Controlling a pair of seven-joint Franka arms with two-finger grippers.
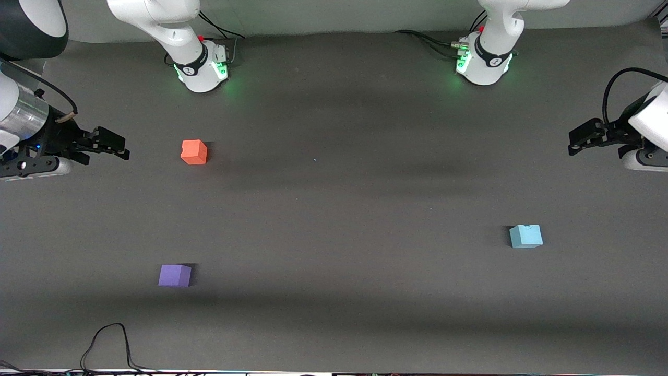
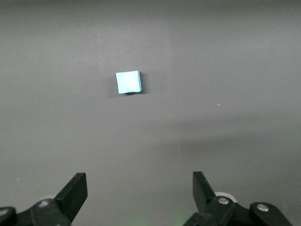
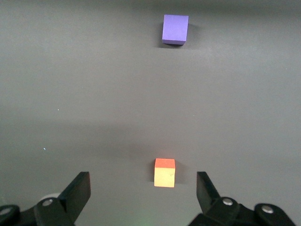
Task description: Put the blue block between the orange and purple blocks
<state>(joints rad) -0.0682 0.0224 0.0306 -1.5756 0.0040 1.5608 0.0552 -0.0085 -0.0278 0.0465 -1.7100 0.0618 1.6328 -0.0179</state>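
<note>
The blue block [image 1: 526, 236] lies on the dark table toward the left arm's end; it also shows in the left wrist view [image 2: 129, 82]. The orange block [image 1: 194, 152] lies toward the right arm's end, and the purple block [image 1: 175, 275] lies nearer the front camera than it. Both show in the right wrist view, the orange [image 3: 164, 172] and the purple [image 3: 175, 29]. My left gripper [image 1: 574, 141] is open and empty, up at the left arm's end of the table. My right gripper [image 1: 116, 145] is open and empty, up beside the orange block.
The two arm bases [image 1: 202, 65] [image 1: 485, 62] stand at the table's back edge. A black cable [image 1: 109, 339] loops on the table near the front edge. The dark mat [image 1: 339, 209] stretches wide between the blue block and the other two.
</note>
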